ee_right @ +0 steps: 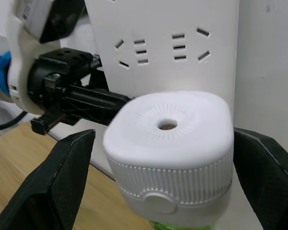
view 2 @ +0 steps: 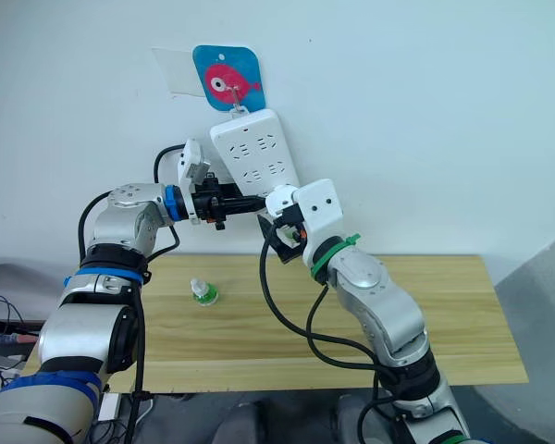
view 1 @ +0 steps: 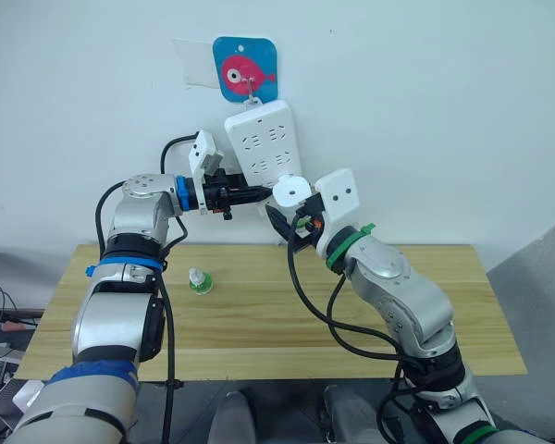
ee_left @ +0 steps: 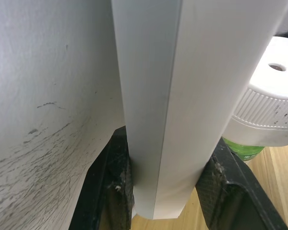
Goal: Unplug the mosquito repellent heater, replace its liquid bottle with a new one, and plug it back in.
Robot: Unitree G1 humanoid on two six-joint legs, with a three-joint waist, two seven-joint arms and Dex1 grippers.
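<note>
Right pincer point(ee_right: 168, 191) holding mosquito repellent heater point(ee_right: 170, 153), green bottle point(ee_right: 182, 224) inside

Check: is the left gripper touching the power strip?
Touching. In the left wrist view both fingers of the left gripper press against the sides of the power strip's lower end, no gap on either side.

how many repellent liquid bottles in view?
2. One small green bottle stands alone on the wooden table. The other shows green under the mosquito repellent heater, which sits between the right hand's fingers by the power strip.
</note>
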